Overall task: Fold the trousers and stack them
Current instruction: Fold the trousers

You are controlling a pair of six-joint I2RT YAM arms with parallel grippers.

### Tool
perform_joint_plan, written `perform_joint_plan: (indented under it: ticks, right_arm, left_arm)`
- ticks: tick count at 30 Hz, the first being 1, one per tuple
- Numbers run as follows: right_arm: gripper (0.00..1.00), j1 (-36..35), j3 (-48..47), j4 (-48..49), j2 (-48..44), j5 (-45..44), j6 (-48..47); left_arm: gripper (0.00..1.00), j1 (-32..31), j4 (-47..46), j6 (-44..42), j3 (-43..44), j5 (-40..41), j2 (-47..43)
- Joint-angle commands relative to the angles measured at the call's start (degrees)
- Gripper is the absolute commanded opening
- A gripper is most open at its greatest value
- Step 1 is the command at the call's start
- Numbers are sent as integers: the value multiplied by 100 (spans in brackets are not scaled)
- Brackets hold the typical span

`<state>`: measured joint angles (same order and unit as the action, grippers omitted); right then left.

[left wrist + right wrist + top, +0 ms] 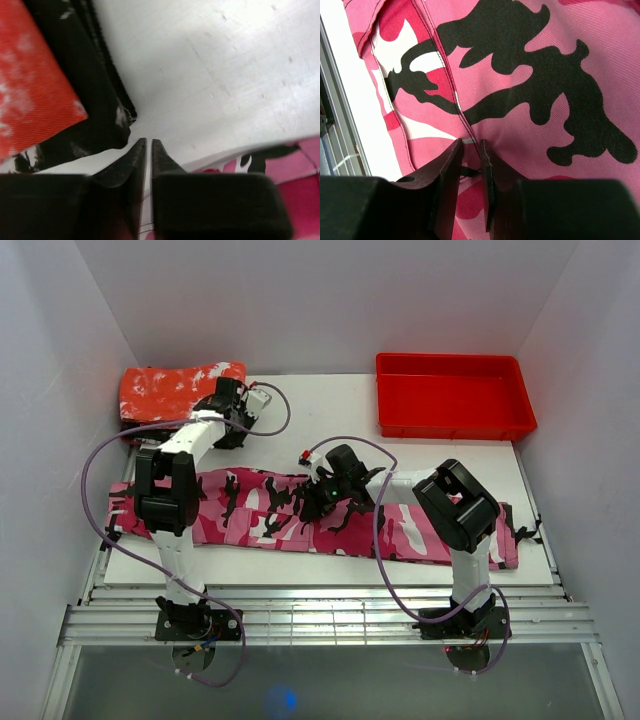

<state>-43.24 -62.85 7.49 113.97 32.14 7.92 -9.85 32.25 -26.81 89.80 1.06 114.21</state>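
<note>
Top external: the trousers (270,520) lie stretched flat along the near edge of the counter (330,420), almost corner to corner. A folded red cloth (170,388) sits at the far-left corner. Left wrist: the left pincer (149,142), all but closed and holding nothing, hangs over bare counter between red cloth and trousers. Right wrist: the right pincer (471,145) rests part open on a seam of the trousers.
</note>
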Motion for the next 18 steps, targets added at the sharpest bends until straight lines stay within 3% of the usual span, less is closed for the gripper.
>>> perform_joint_plan:
  ticks: [1,3,10,15,18]
  right_arm:
    - [28,-79,440,-1601,784,-1025,-397]
    - [28,-79,414,-1610,819,-1008,-388]
    - [28,-79,396,-1628,828,-999,-397]
    - [29,-79,405,-1628,828,-1008,-406]
    - [29,-79,396,-1628,863,-1017,-414]
  left_arm:
    - [31,0,912,-35,249,-957,-259]
    - [39,-52,1064,-35,-49,-959,-495]
    - [44,-412,1029,0,-1455,-818,-1146]
    - [48,-536,775,176,-2088,-11,-1226]
    - [57,-536,433,255,-2282,646,-1340]
